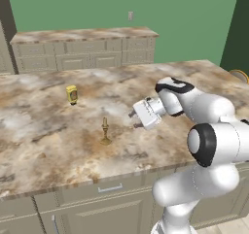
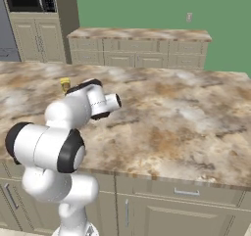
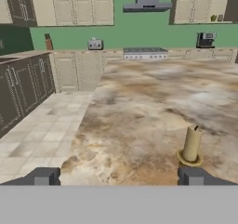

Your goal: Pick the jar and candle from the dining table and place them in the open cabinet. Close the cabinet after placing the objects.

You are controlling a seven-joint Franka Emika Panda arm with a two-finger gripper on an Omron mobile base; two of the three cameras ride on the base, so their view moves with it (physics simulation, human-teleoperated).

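Candle ahead of my spread gripper, nothing picked up yet.

I had the gripper with its fingers wide apart and empty, hovering low over the dining table, pointing along the marbled top. The candle stood upright near the table's front edge; in the hand view it sat at about four o'clock, just above my right fingertip, so it was off to one side rather than between the fingers. I judged it light, stiff and top-heavy on its flared brass base, easily tipped by a sideways knock; I would take it on the cream stick just above the holder. A small yellow container stood farther back at ten o'clock from the candle; its dark label was too small to read. I could not make out whether that container was the jar.
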